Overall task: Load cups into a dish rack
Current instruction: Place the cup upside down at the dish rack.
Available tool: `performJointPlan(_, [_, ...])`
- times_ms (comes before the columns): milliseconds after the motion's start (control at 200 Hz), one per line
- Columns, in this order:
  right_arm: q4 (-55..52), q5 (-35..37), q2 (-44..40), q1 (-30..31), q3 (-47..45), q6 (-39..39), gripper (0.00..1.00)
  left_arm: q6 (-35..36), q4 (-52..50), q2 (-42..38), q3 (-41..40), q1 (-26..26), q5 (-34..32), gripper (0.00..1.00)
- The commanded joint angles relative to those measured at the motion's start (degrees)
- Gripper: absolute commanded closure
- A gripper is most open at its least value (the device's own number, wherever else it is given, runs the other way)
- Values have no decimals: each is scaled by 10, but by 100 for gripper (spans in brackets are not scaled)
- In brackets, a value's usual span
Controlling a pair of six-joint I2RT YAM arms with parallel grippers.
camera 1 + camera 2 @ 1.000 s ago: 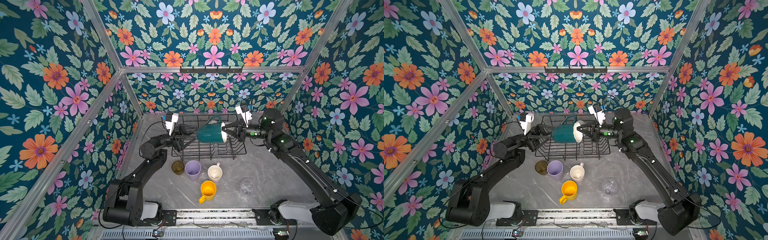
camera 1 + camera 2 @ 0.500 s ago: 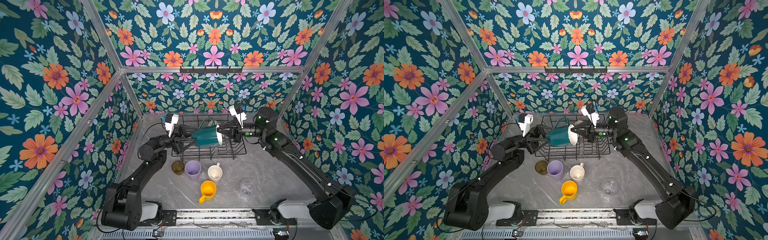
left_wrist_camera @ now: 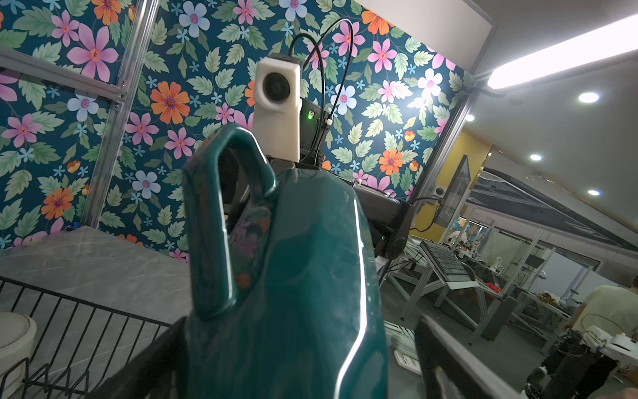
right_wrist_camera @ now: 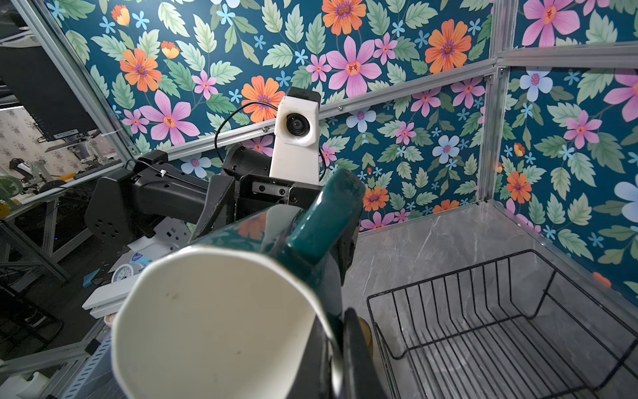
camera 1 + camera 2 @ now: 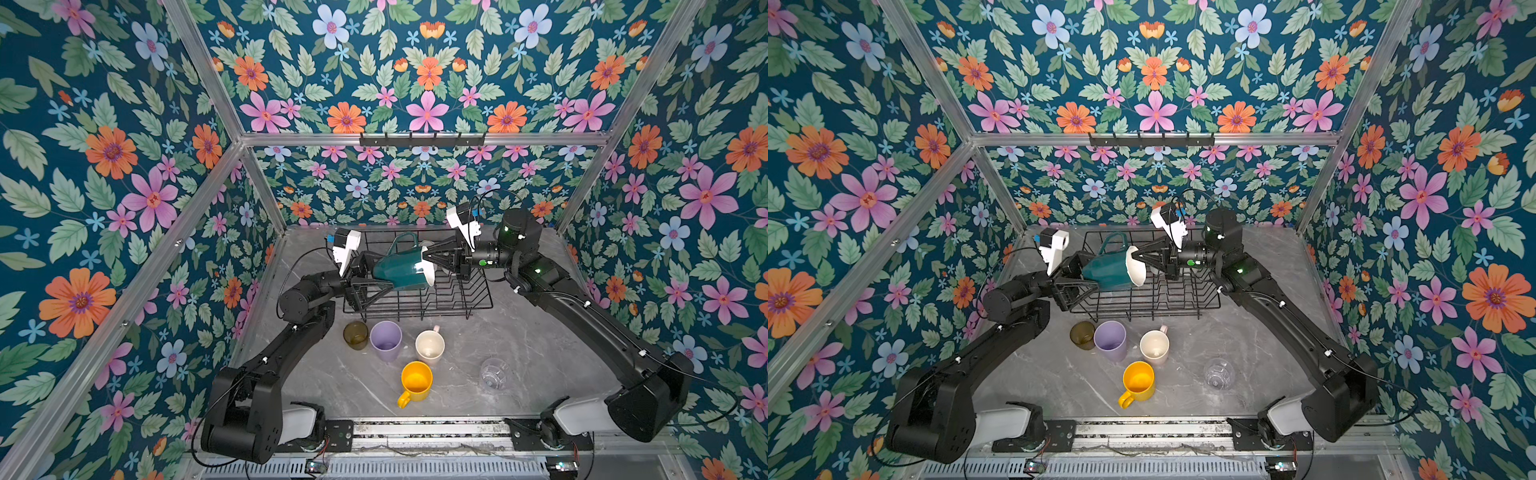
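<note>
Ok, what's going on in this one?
The right gripper is shut on the rim of a green mug, holding it sideways above the dish rack. The left gripper stands open around the mug's base. A brown tumbler, lilac tumbler, pale mug, yellow mug and clear glass stand on the table before it.

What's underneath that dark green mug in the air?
The black wire dish rack, seen from above, its dividers showing alongside. Whatever lies directly below the dark green mug is hidden by the mug itself.

Dark green mug (image 5: 401, 266), white inside, hangs sideways over the wire dish rack (image 5: 440, 300) at its 9 o'clock end, handle up. At the rack's 6 o'clock stand olive tumbler (image 5: 355, 335), lilac tumbler (image 5: 385, 341), cream mug (image 5: 429, 346), yellow mug (image 5: 416, 381), clear glass (image 5: 493, 373).
</note>
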Motion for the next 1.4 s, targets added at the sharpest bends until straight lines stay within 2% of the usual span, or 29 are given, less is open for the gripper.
performJointPlan(0, [62, -2, 6, 4, 9, 3, 100, 0, 29, -1, 4, -1, 5, 0])
performJointPlan(880, [124, 15, 53, 26, 10, 48, 100, 8, 29, -7, 9, -9, 8, 7])
performJointPlan(1185, [121, 28, 51, 27, 3, 56, 100, 13, 29, -5, 17, -9, 7, 31])
performJointPlan(1395, [108, 51, 48, 27, 0, 60, 100, 13, 30, -9, 22, -9, 9, 67])
